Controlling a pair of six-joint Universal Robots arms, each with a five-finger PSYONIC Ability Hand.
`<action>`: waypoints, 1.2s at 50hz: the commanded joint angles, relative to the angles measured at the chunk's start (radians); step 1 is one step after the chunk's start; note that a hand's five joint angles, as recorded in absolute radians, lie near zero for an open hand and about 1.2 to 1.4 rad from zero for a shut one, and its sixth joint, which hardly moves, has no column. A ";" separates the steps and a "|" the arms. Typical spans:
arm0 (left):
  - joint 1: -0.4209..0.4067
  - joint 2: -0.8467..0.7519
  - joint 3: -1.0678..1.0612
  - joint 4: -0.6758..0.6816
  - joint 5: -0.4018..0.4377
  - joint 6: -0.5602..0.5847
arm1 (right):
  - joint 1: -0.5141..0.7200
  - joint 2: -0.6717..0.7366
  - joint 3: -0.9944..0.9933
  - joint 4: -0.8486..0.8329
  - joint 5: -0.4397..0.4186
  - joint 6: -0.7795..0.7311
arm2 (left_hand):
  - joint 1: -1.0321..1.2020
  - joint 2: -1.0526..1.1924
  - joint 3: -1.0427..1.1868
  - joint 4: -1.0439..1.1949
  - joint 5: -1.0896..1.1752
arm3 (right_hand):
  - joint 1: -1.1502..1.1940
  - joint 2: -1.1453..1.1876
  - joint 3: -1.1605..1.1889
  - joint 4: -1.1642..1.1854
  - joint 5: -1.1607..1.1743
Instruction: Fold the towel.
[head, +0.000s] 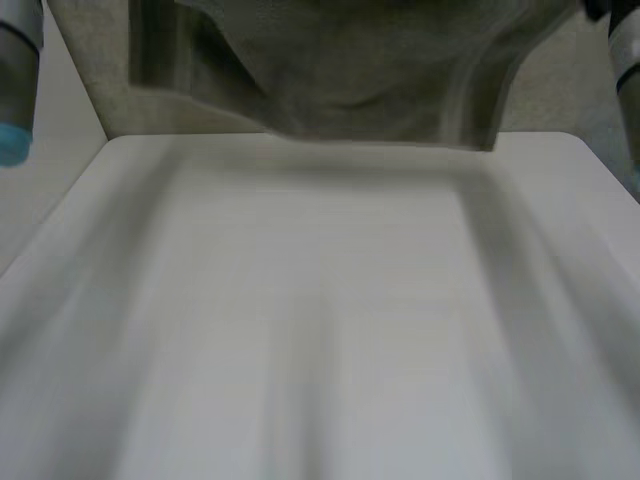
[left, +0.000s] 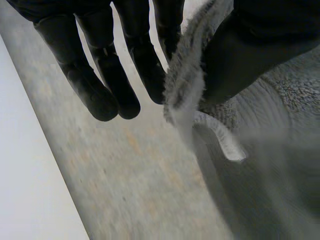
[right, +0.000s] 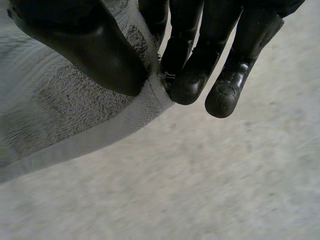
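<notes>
Between left robot hand (left: 100, 80) and right robot hand (right: 102, 52) the towel (head: 340, 70) hangs slack beyond the table (head: 320, 330). Each pinches its hemmed edge, thumb against fingers. I judge it soft, light, floppy terry: grip hems near corners, spread taut.

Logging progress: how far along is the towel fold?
Done: grasp. Left hand pinches the towel by an edge, right hand by a corner. In hand: towel held up, hanging at the far end of the table. Left: no fold visible yet; every fold remains.
</notes>
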 joint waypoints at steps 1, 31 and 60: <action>0.046 0.029 -0.317 0.070 0.026 0.001 | -0.012 0.009 0.147 0.076 -0.041 -0.001 | -0.062 -0.114 -0.154 -0.121 -0.256 | 0.064 0.058 0.052 0.055 0.034; 0.202 0.416 -1.265 0.370 0.267 0.043 | -0.139 -0.429 0.782 0.276 -0.271 0.047 | -0.062 -0.114 -0.154 -0.121 -0.256 | 0.064 0.058 0.052 0.055 0.034; 0.198 0.193 -1.095 0.281 0.336 0.050 | -0.240 -0.118 0.522 0.432 -0.352 0.010 | -0.062 -0.114 -0.154 -0.121 -0.256 | 0.064 0.058 0.052 0.055 0.034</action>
